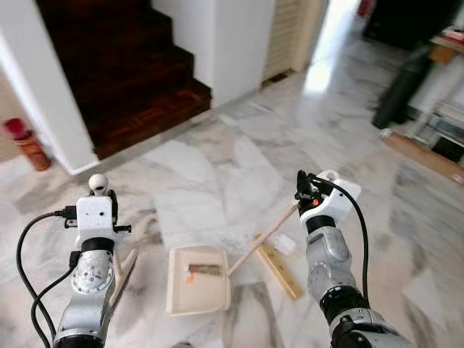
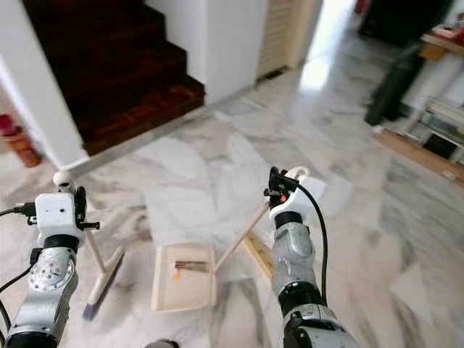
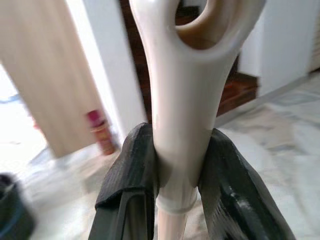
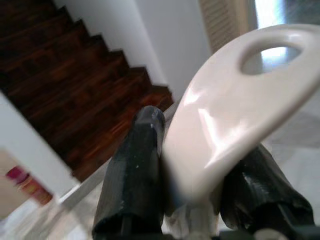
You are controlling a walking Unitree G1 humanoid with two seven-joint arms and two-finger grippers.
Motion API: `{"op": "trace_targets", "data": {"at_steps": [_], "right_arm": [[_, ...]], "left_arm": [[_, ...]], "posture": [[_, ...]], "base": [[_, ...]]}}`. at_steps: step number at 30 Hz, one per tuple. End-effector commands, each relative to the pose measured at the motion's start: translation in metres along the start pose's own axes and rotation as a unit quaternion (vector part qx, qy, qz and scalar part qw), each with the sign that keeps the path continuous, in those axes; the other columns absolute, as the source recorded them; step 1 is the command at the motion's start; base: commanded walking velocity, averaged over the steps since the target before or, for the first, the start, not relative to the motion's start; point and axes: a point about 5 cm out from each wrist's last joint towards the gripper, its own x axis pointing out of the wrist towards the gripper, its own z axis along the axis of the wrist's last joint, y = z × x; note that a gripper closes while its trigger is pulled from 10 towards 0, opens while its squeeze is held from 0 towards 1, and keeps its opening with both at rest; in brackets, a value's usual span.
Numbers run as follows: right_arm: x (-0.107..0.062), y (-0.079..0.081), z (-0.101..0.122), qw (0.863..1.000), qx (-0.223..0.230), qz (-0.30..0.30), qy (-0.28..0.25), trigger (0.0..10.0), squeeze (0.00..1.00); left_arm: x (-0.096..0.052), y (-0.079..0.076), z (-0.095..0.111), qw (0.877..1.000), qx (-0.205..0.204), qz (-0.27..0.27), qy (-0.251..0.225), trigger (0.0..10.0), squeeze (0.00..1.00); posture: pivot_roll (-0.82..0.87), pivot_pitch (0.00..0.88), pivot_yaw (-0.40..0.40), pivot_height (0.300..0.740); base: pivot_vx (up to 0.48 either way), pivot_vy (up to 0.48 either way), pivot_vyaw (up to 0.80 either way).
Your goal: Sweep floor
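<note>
My left gripper (image 1: 97,190) is shut on the cream handle (image 3: 180,100) of a broom. Its thin stick runs down to the brush head (image 2: 99,284) on the marble floor at my left. My right gripper (image 1: 307,190) is shut on a second cream handle (image 4: 235,100) with a hanging hole. From it a wooden stick (image 1: 264,238) slants down to the right edge of the cream dustpan (image 1: 197,281), which lies flat on the floor between my arms. A small orange scrap (image 1: 191,277) lies inside the pan by its comb teeth.
A yellowish wooden bar (image 1: 279,270) and a small white object (image 1: 286,243) lie on the floor right of the pan. Dark wooden stairs (image 1: 123,72) and a white pillar (image 1: 225,43) stand ahead. A red canister (image 1: 29,145) is far left; a black bag (image 1: 402,87) and shelving (image 1: 442,130) are far right.
</note>
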Motion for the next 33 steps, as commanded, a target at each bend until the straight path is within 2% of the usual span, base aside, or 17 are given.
{"op": "trace_targets", "data": {"at_steps": [1, 8, 27, 33], "right_arm": [[0.0047, 0.0022, 0.0093, 1.0, 0.006, 0.003, -0.02, 10.0, 0.0], [0.0044, 0.0026, 0.0092, 1.0, 0.007, 0.003, -0.021, 10.0, 0.0], [0.0057, 0.0091, 0.0075, 0.999, 0.014, 0.028, -0.012, 10.0, 0.0], [0.0056, 0.0105, 0.0082, 0.999, 0.011, 0.033, -0.016, 10.0, 0.0]], "left_arm": [[0.0025, -0.0019, 0.0108, 1.0, 0.006, -0.002, -0.023, 10.0, 0.0], [0.003, -0.0042, 0.0114, 1.0, 0.006, -0.006, -0.022, 10.0, 0.0], [-0.0037, -0.0069, 0.0125, 1.0, -0.004, -0.002, -0.02, 10.0, 0.0], [-0.0044, -0.0036, 0.0124, 1.0, -0.002, 0.006, -0.019, 10.0, 0.0]], "posture": [[0.2, 0.066, -0.089, 0.74], [0.2, 0.067, -0.085, 0.74], [0.2, 0.079, -0.103, 0.74], [0.21, 0.079, -0.103, 0.74]], "base": [[0.0, 0.0, 0.8], [0.0, 0.0, 0.74], [0.0, 0.0, 0.0], [0.0, 0.0, 0.74]]}}
